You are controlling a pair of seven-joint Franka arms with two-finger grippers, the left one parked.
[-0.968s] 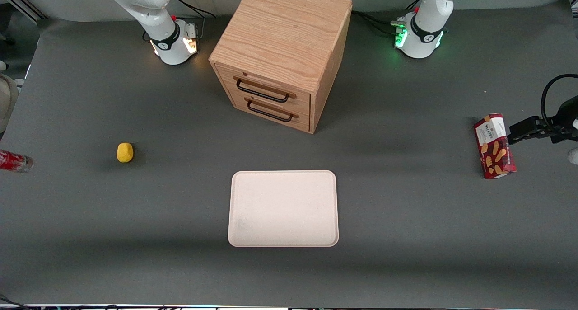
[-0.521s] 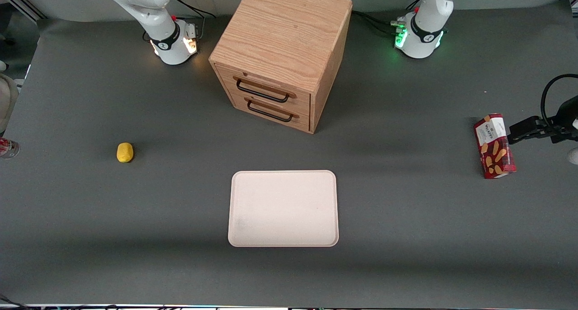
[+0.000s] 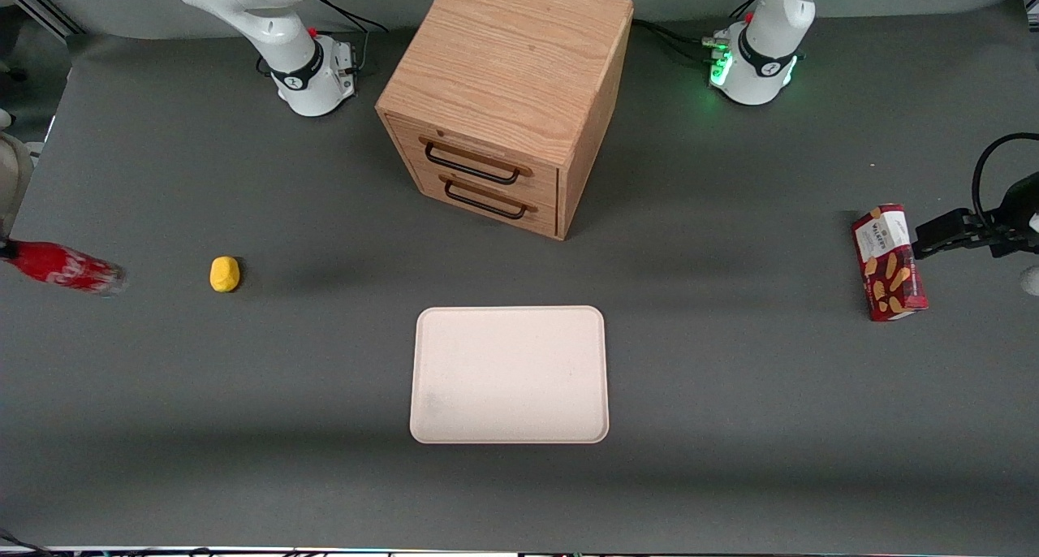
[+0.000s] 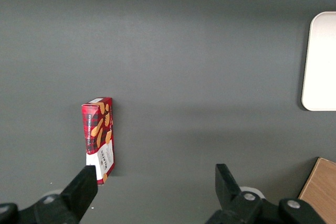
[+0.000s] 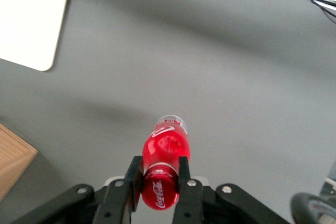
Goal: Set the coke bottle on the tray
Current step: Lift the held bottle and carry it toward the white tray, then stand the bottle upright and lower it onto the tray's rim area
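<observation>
Dark grey matting covers the whole table [image 3: 730, 427]. At the working arm's end of it, the small slim red coke bottle with white script lettering [image 3: 65, 268] hangs tilted above the mat, its clear base toward a small yellow rounded lump [image 3: 225, 274] that sits on the mat nearby. The right arm's gripper [image 5: 159, 178] holds this bottle: in the wrist view its two black fingers [image 5: 133, 176] are clamped on the bottle's upper part, one on each side, with the red body [image 5: 165, 153] and clear base sticking out past the fingertips over bare mat. In the front view the gripper itself lies outside the frame.

Well apart from the bottle, toward the middle of the table, lies the large flat cream-white rectangular tray with rounded corners [image 3: 509, 374]; a corner of it also shows in the wrist view [image 5: 29, 19]. Farther from the front camera than the tray stands a light wooden two-drawer cabinet with black handles [image 3: 507, 94]. Toward the parked arm's end, a red biscuit box [image 3: 889, 262] lies on the mat.
</observation>
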